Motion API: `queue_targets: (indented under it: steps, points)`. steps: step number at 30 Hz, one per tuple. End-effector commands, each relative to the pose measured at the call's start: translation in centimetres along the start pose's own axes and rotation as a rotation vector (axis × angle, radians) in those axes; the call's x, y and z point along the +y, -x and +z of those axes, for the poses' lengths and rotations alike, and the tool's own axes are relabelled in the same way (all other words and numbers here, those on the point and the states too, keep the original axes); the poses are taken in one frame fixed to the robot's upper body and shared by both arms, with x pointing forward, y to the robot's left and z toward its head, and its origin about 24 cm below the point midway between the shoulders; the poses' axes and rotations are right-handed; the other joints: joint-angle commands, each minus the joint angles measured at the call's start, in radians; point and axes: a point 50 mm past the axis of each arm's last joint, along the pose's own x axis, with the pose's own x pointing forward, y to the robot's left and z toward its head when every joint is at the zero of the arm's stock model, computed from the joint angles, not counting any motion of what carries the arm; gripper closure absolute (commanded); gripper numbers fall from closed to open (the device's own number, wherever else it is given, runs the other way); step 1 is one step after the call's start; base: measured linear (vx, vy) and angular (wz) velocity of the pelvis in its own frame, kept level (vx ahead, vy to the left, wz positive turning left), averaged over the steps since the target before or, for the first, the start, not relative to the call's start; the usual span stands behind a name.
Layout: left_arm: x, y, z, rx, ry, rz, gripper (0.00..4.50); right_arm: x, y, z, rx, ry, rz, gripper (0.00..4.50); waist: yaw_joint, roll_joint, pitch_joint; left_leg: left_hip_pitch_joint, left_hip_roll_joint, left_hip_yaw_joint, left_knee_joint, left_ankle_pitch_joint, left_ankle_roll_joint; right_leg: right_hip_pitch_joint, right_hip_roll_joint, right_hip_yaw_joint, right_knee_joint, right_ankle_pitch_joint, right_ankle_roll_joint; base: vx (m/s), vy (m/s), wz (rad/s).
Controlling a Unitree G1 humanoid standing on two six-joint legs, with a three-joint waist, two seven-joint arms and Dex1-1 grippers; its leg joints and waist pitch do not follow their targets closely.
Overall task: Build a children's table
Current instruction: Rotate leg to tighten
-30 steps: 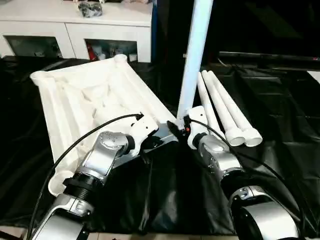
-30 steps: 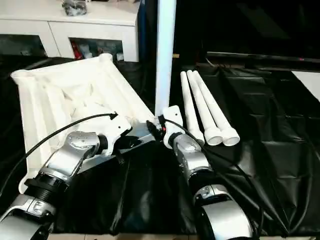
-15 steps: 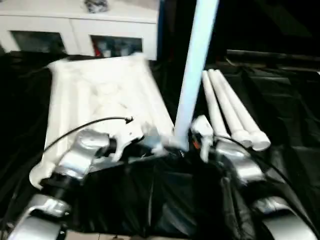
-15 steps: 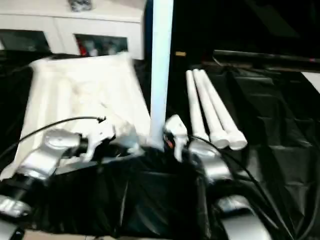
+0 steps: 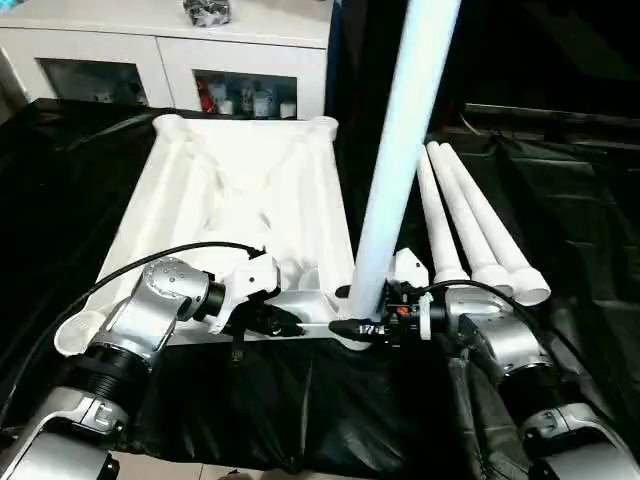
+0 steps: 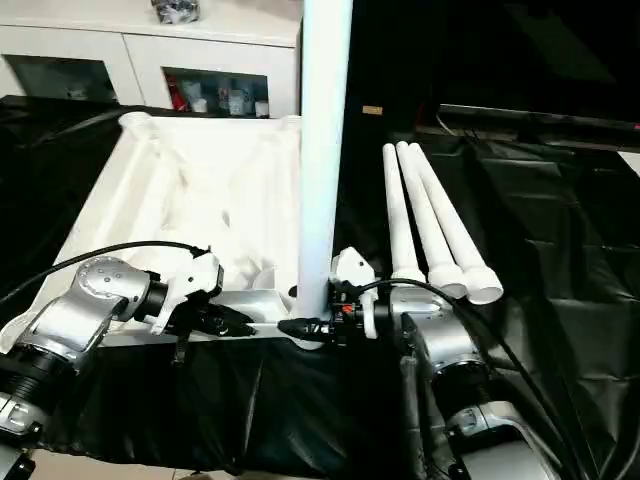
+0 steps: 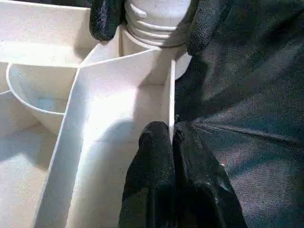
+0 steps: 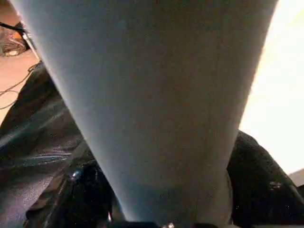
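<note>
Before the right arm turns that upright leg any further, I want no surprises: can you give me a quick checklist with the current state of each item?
1. Upright leg seated in the near corner socket of the tabletop: ok, threaded base sits in the socket.
2. Left gripper steadying the tabletop: ok, pinched shut on the near edge rib.
3. Right gripper around the leg's base: ok, a finger on each side.
4. Leg fully screwed home: cannot tell, threads remain exposed.
5. Three spare legs out of the way: ok, lying together on the black cloth.
</note>
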Motion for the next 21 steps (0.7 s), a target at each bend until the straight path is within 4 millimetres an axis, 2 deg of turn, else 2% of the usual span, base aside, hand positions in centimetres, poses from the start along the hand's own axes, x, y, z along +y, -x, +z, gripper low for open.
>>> queue_targets:
  steps: [1, 2, 5, 6, 7, 8, 9, 10, 11, 12, 13, 16, 17, 21]
  points:
    - [0.6, -0.9, 0.1, -0.001, 0.024, 0.073, 4.5, 0.6, -2.2, -0.5, 0.0, -0.031, -0.002, 1.78, -0.003, 0.007, -0.055, -0.002, 0.027, 0.003, -0.06, -0.142, 0.057, 0.056, -0.07, 0.058, -0.069, -0.162, -0.207, 0.0, 0.0, 0.0]
    - [0.8, -1.0, 0.2, -0.002, 0.033, 0.103, 4.5, 0.3, -2.3, -0.5, -0.003, -0.035, -0.052, 1.78, -0.003, 0.007, -0.053, -0.002, 0.026, 0.002, -0.061, -0.154, 0.051, 0.056, -0.07, 0.058, -0.072, -0.184, -0.203, 0.0, 0.0, 0.0]
    - [1.8, -1.4, 0.7, -0.024, 0.069, 0.237, 4.5, -1.6, -2.9, -0.7, 0.02, -0.057, -0.332, 1.81, -0.019, 0.007, -0.042, 0.007, 0.022, -0.005, -0.069, -0.246, 0.003, 0.048, -0.075, 0.056, -0.095, -0.415, -0.147, 0.0, 0.0, 0.0]
    - [2.1, -1.5, 0.8, -0.024, 0.073, 0.268, 4.5, -2.1, -3.0, -0.8, 0.036, -0.068, -0.419, 1.81, -0.022, 0.006, -0.041, 0.005, 0.019, -0.007, -0.071, -0.253, -0.001, 0.051, -0.073, 0.053, -0.099, -0.449, -0.132, -0.053, -0.005, -0.07]
    - [2.6, -2.0, 1.2, -0.021, 0.091, 0.355, 4.5, -3.0, -3.3, -1.1, 0.059, -0.089, -0.584, 1.81, -0.027, 0.005, -0.04, 0.003, 0.017, -0.01, -0.073, -0.259, -0.012, 0.052, -0.075, 0.051, -0.103, -0.499, -0.104, -0.056, 0.003, -0.13]
    - [2.8, -2.2, 1.3, -0.02, 0.097, 0.387, 4.5, -3.1, -3.4, -1.1, 0.062, -0.098, -0.623, 1.81, -0.031, 0.005, -0.04, 0.002, 0.017, -0.012, -0.073, -0.26, -0.02, 0.051, -0.077, 0.051, -0.105, -0.515, -0.095, -0.056, 0.003, -0.13]
    - [2.9, -2.3, 1.4, -0.021, 0.102, 0.402, 4.5, -3.2, -3.4, -1.2, 0.062, -0.109, -0.642, 1.82, -0.036, 0.003, -0.04, 0.01, 0.014, -0.013, -0.07, -0.279, -0.021, 0.045, -0.076, 0.047, -0.115, -0.555, -0.077, 0.0, 0.0, 0.0]
    - [2.9, -2.7, 1.7, -0.03, 0.11, 0.426, 4.5, -3.3, -3.7, -1.1, 0.047, -0.139, -0.683, 1.82, -0.037, 0.004, -0.042, 0.015, 0.012, -0.009, -0.066, -0.284, -0.007, 0.039, -0.076, 0.051, -0.119, -0.555, -0.074, 0.0, 0.0, 0.0]
    - [2.9, -3.0, 1.9, -0.036, 0.113, 0.434, 4.5, -3.4, -3.9, -1.1, 0.036, -0.154, -0.702, 1.82, -0.035, 0.007, -0.043, 0.015, 0.013, -0.011, -0.067, -0.28, -0.002, 0.039, -0.076, 0.051, -0.118, -0.542, -0.077, 0.0, 0.0, 0.0]
    - [2.9, -3.2, 2.0, -0.041, 0.114, 0.439, 4.5, -3.4, -4.1, -1.0, 0.028, -0.162, -0.715, 1.82, -0.036, 0.006, -0.045, 0.009, 0.016, -0.009, -0.069, -0.271, 0.012, 0.041, -0.071, 0.052, -0.111, -0.484, -0.092, 0.0, 0.0, 0.0]
    - [2.7, -3.8, 2.3, -0.05, 0.113, 0.444, 4.5, -3.4, -4.5, -0.8, 0.014, -0.183, -0.728, 1.82, -0.036, 0.004, -0.045, 0.006, 0.015, -0.009, -0.069, -0.266, 0.015, 0.042, -0.07, 0.053, -0.11, -0.464, -0.095, 0.0, 0.0, 0.0]
    - [2.3, -5.1, 3.1, -0.081, 0.112, 0.437, 4.5, -3.3, -5.3, -0.4, -0.002, -0.186, -0.747, 1.82, -0.036, 0.004, -0.049, 0.004, 0.018, -0.007, -0.068, -0.239, 0.018, 0.046, -0.069, 0.055, -0.097, -0.376, -0.125, 0.0, 0.0, 0.0]
    - [2.1, -5.4, 3.3, -0.088, 0.11, 0.428, 4.5, -3.3, -5.6, -0.2, -0.019, -0.185, -0.742, 1.27, -0.035, 0.005, -0.051, 0.001, 0.019, -0.006, -0.067, -0.223, 0.022, 0.047, -0.07, 0.056, -0.092, -0.333, -0.14, 0.0, 0.0, 0.0]
    - [2.0, -5.7, 3.3, -0.095, 0.106, 0.406, 4.5, -3.3, -5.7, 0.2, -0.065, -0.193, -0.693, 1.03, -0.035, 0.005, -0.054, -0.001, 0.019, -0.002, -0.063, -0.183, 0.041, 0.053, -0.068, 0.058, -0.08, -0.22, -0.179, 0.0, 0.0, 0.0]
